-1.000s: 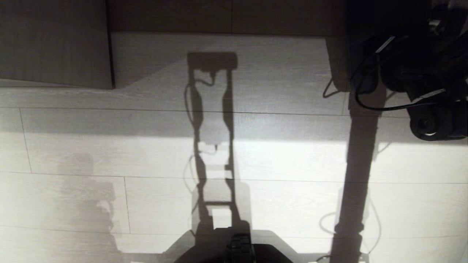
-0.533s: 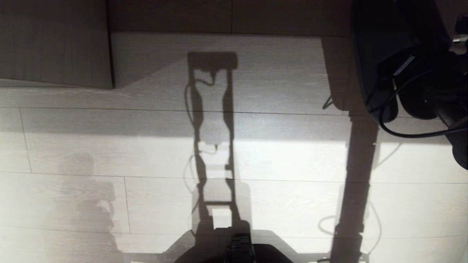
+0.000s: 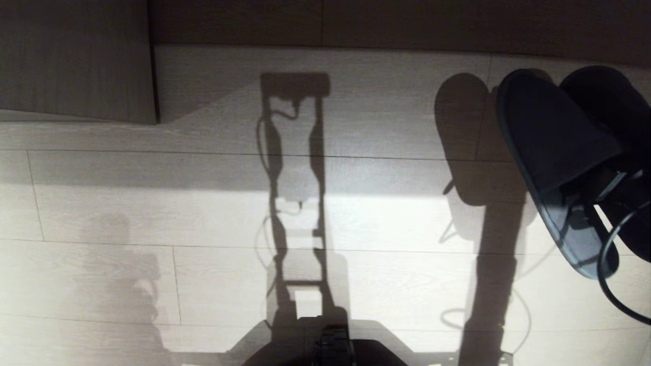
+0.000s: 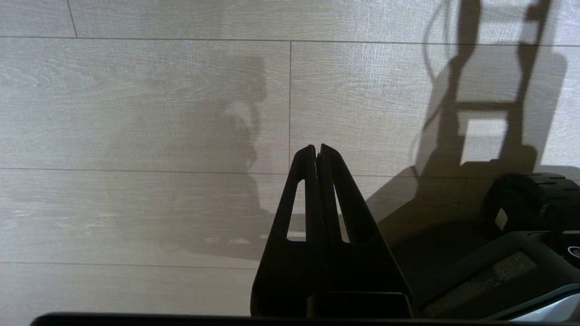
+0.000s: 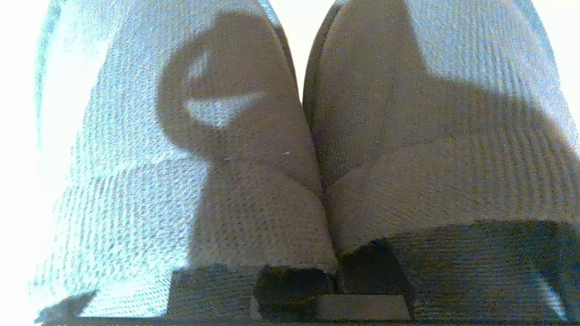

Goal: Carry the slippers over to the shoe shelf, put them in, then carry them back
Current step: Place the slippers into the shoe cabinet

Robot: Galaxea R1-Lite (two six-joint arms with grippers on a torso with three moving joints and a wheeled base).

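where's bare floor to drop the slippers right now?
Bare floor runs from the cabinet panel across to the slippers, bordered near-side by the robot base. Crowded only far right: right gripper shut on the pair, cable looping below. Left gripper parked shut.

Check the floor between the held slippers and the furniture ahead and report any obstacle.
Nothing visible stands in the way. The right gripper holds the slippers above bare floor; only shadows cross it up to the wooden panels. The shelf opening itself is not in view.
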